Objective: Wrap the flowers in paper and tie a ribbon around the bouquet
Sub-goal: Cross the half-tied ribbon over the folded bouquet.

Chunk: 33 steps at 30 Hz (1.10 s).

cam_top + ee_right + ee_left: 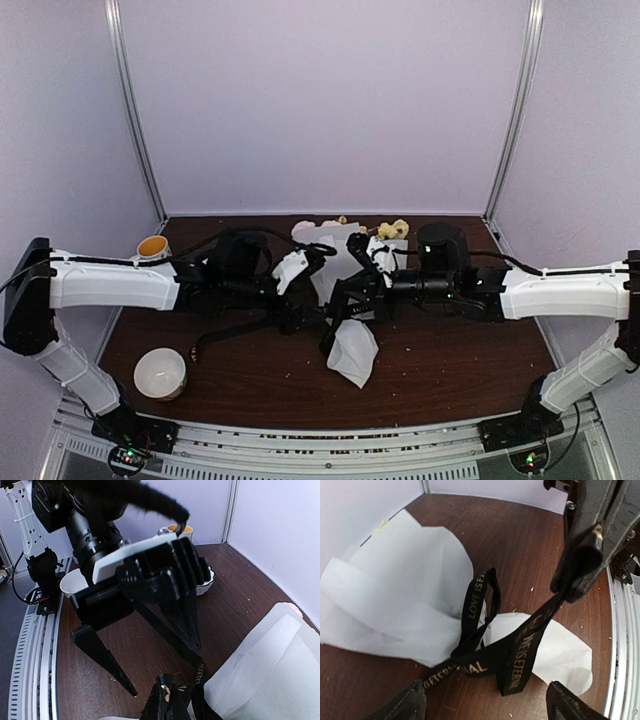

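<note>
While the right claw [572, 580] is clenched on one tail of the ribbon [520, 650], holding that strand taut and raised off the counter [450, 370], the left claw [486, 686] stands released. Its two fingers are spread wide, with the knot lying between them and nothing gripped.

The bouquet [350, 345] lies in the middle of the counter between the two arms. Its narrow end points toward the arm bases and its wide end toward the back wall, where pale yellow flowers [393, 230] show past the paper's edge.

The ribbon, black with gold lettering, is cinched round the gathered waist of the white paper [395, 595]. A loop rises from the crossing, and one short end droops over the paper beside it. Another end trails across the bare wood toward the left claw's near finger. The paper flares out crumpled on both sides of the tie, far larger on the flower side.

To the left, well apart from the bouquet, a white bowl [160, 372] sits near the front edge. A small cup [153, 246] with orange-yellow contents sits by the back left corner.
</note>
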Each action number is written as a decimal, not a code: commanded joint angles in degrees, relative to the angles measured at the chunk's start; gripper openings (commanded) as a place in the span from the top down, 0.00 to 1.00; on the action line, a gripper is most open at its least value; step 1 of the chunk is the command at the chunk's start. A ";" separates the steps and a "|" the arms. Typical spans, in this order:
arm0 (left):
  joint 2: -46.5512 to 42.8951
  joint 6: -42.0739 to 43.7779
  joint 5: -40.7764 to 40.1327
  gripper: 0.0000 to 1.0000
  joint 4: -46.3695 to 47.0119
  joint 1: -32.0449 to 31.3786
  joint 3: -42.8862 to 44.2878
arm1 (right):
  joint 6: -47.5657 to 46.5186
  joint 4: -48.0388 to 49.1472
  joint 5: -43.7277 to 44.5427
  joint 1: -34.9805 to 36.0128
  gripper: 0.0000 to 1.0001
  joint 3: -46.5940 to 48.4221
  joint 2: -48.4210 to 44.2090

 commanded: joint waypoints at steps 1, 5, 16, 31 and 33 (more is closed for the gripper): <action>-5.09 -7.85 -10.05 0.13 -24.50 0.92 4.94 | 1.66 -1.00 -0.60 -0.22 1.00 1.89 0.64; -4.72 -20.36 -17.68 0.30 -44.52 8.40 7.33 | 1.36 -2.34 -0.82 -0.22 1.00 2.96 1.17; 5.34 -22.26 -27.52 0.33 -55.21 15.82 5.43 | 1.34 -3.11 -0.58 -0.20 1.00 3.40 1.18; 13.57 -20.08 -21.84 1.00 -53.81 18.49 2.73 | -0.21 -5.75 1.28 -0.23 1.00 3.54 -0.05; 11.47 -19.50 -20.84 1.00 -53.23 18.36 2.40 | -0.28 -5.45 1.55 -0.26 1.00 3.31 -0.26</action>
